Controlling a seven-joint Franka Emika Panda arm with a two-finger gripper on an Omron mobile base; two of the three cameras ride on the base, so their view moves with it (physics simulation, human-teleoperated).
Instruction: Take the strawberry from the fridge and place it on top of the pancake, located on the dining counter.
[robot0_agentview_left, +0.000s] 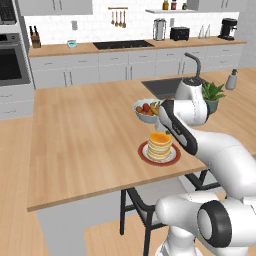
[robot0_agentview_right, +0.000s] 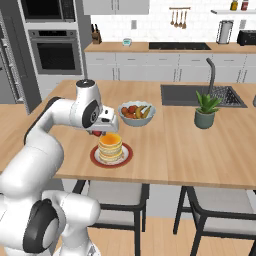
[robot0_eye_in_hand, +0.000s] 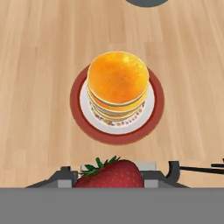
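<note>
Clamped on the strawberry: gripper closed around the red berry, green leaves pointing up-left in the hand view, dark finger tips pressing from either side. Seen from the right base view as a small red spot under the hand, just left of the pancake and level with its top. Not yet touching the stack; held above the dining counter, beside the plate.

In the hand view, looking down on the pancake: tan layers, glossy orange topping, sitting on a white plate with a red rim. In the left base view, stack near the counter's front edge, partly behind the arm's forearm; gripper itself hidden there.

Just behind the stack, a pale bowl of mixed fruit. Further right, a potted plant beside the sink. Chair tucked under the counter.

No brands, labels or readable writing anywhere.
</note>
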